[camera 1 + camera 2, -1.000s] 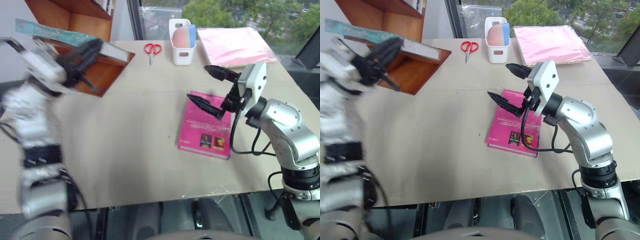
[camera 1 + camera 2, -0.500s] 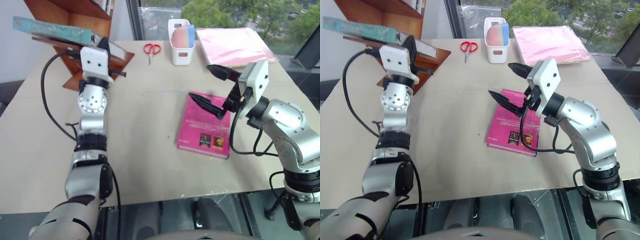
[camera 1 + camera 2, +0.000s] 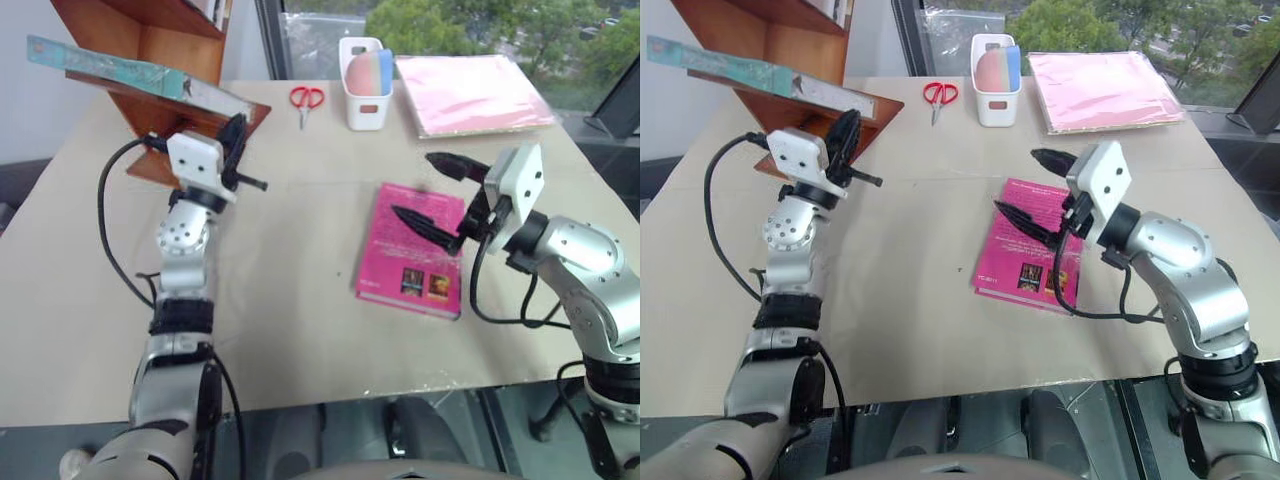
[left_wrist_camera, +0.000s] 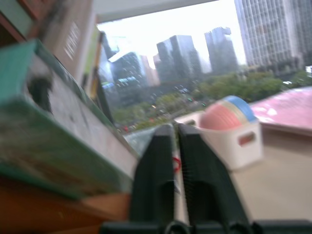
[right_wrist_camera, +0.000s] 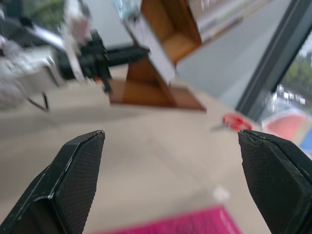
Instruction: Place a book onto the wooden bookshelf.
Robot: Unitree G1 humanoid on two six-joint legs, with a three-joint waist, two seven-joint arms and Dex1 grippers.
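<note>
- Finding the book (image 3: 130, 70) lying flat on a slanted board of the wooden bookshelf (image 3: 150, 35), just beside and a little above the fingers (image 4: 158, 161) of the left gripper (image 4: 174, 127), not touching them as far as can be told.
- Judging it as thick and rather heavy, stiff when closed, with a smooth cover probably sliding easily on the polished sloping wood.
- Judging the best hold to be across the full thickness near the spine or at the near short end, pinching cover to cover and so keeping the pages from fanning open.
- Noting the pale page edges facing toward the fingers, a softer side for gripping than the spine.
- Reading the left fingers as parted by a narrow slit only, gripping nothing.
- Seeing the right gripper (image 3: 414, 184) spread wide and empty, hovering well away from the book, with a magenta book (image 3: 405, 270) lying on the table under its fingers.
- Taking the placing as looking nearly done, with only a possible slip down the slope worth watching.
</note>
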